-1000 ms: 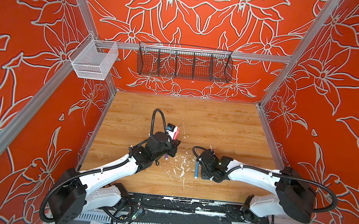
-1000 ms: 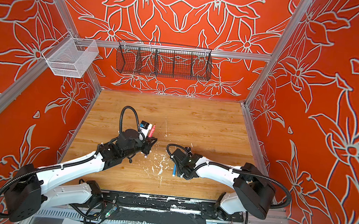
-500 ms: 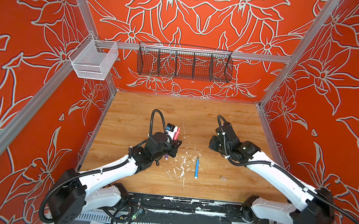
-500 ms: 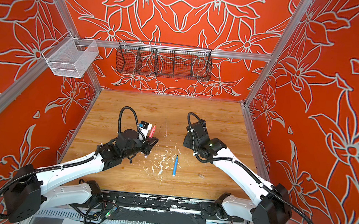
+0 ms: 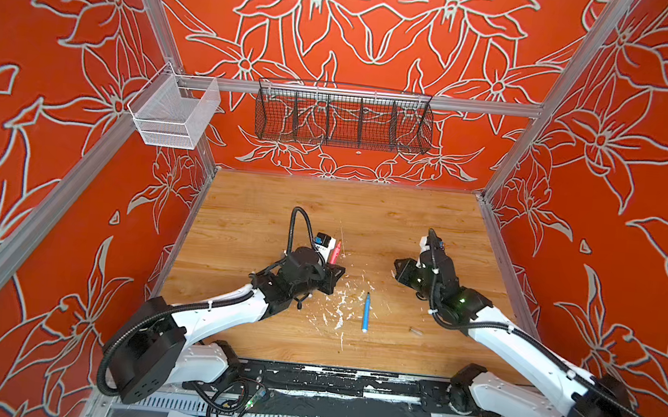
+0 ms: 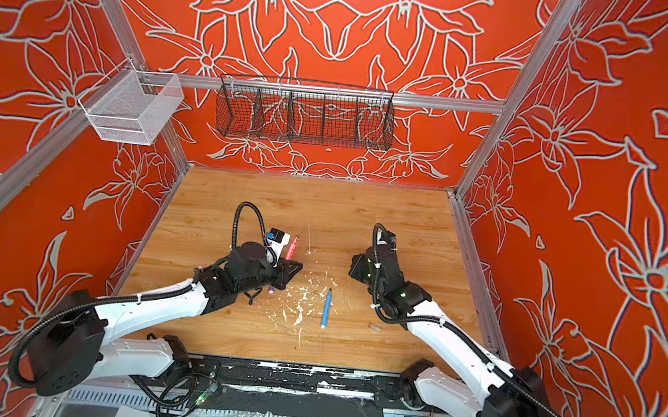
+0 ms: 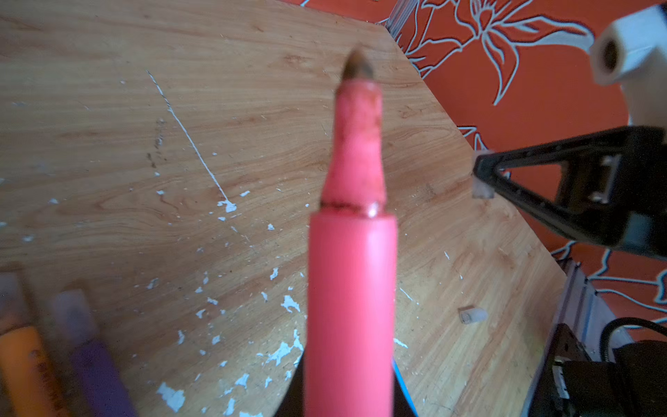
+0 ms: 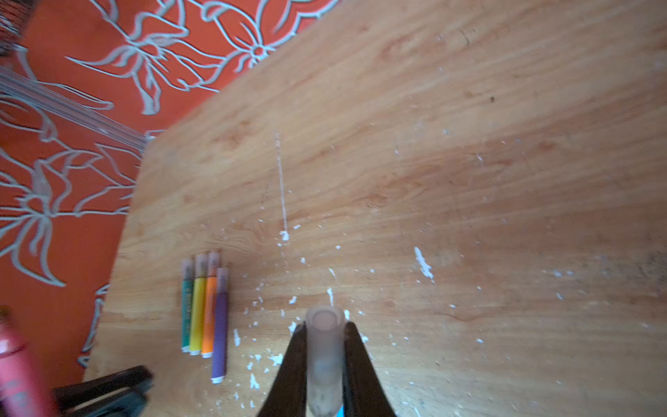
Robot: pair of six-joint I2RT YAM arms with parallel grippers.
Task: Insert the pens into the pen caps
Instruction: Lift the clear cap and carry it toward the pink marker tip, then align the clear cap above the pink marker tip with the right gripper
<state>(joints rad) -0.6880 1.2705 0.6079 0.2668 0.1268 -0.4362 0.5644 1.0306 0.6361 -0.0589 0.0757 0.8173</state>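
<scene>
Wood tabletop (image 5: 324, 204) flecked with white paint, orange floral walls on three sides.

Top views, both alike:
- Left gripper (image 5: 333, 276) is clamped on the pink pen (image 5: 336, 253), left of centre. The pen stands near upright, tip toward frame top.
- Right gripper (image 5: 399, 269) is right of centre, well apart from that pen. Its load is too small to read here.
- Blue pen (image 5: 366, 312) lies flat between the arms, long axis up-down in frame. A loose cap (image 5: 415, 331) lies near it, to the right.

Left wrist:
- Pink pen (image 7: 352, 289) fills the centre, axis bottom to top, bare dark tip uppermost.
- Right gripper (image 7: 483, 177) comes in from the right edge at mid-height. It points left and sits off to the pen's side, not in line with the tip.

Right wrist:
- The fingers pinch a clear cap (image 8: 325, 346), axis along the fingers. Its round end, seemingly the mouth, faces frame top.
- Pink pen (image 8: 14, 379) is a blur in the lower left corner.
- Four pens (image 8: 209, 310) lie parallel left of centre, already capped.

Judgement: the right arm brings cap to pen. The cap's mouth must turn to face the tip, the two axes in one line, before any push.
</scene>
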